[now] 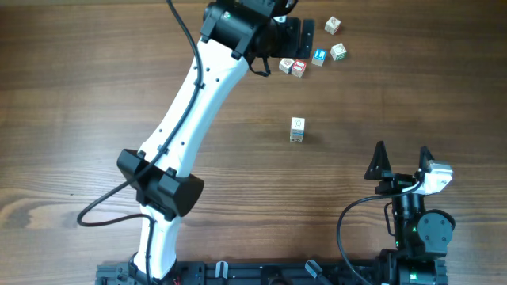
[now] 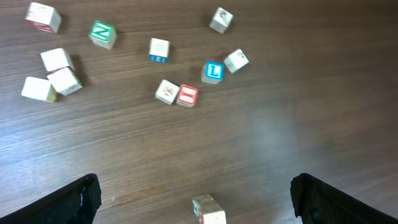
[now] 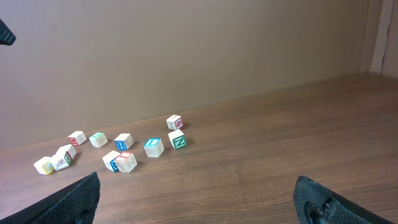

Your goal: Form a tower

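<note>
- Spread wide, holding nothing: left gripper [image 2: 195, 184] over loose cubes [image 2: 187, 95], right gripper [image 1: 402, 152] parked.
- Risk ahead: touching neighbours snagging the pick, or a careless placement toppling the tower [image 1: 297, 130].

Brown wooden table [image 1: 79, 95], scattered loose letter cubes [image 2: 159, 50], blue L cube [image 2: 213, 71], green-lettered cube [image 2: 102, 32]

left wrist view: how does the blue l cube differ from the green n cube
The blue L cube shows a blue top face; the green N cube shows green. The L cube sits close beside a pale cube; the N cube stands apart. Both are small loose letter cubes.
</note>
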Available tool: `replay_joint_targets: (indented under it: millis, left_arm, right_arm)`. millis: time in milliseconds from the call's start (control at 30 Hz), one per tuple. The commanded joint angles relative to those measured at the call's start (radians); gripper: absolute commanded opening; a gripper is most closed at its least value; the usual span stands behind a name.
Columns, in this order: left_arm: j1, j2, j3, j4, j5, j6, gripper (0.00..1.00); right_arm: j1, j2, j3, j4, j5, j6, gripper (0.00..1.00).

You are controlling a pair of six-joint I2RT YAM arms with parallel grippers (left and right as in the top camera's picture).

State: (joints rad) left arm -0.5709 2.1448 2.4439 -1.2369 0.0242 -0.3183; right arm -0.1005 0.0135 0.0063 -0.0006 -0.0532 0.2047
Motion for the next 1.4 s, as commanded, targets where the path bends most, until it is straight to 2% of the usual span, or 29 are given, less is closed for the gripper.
replay_joint_targets:
  millis: [0,233,600,700,900,1367]
  left_arm:
    - [-0.03,-0.006,0.026,-0.003,0.02,0.023,1.0]
    - [-0.049,0.016,0.021,-0.037,0.017,0.023,1.0]
    - [-0.129,0.221,0.01,-0.123,0.019,0.011,1.0]
    - [-0.146,0.277,0.01,-0.152,-0.017,-0.096,1.0]
    - [-0.167,0.36,0.006,-0.182,0.02,-0.117,1.0]
    - [-0.182,0.371,-0.138,-0.149,0.02,-0.143,1.0]
  right_arm:
    - [0.004,-0.006,-0.001,0.003,-0.015,0.006,1.0]
    - [0.004,-0.006,-0.001,0.003,-0.015,0.006,1.0]
    - [0.004,-0.006,-0.001,0.003,-0.015,0.006,1.0]
    - [0.004,-0.006,-0.001,0.003,-0.015,0.006,1.0]
    - [0.004,-0.006,-0.001,0.003,-0.015,0.006,1.0]
    - [0.004,-0.006,-0.001,0.003,-0.015,0.006,1.0]
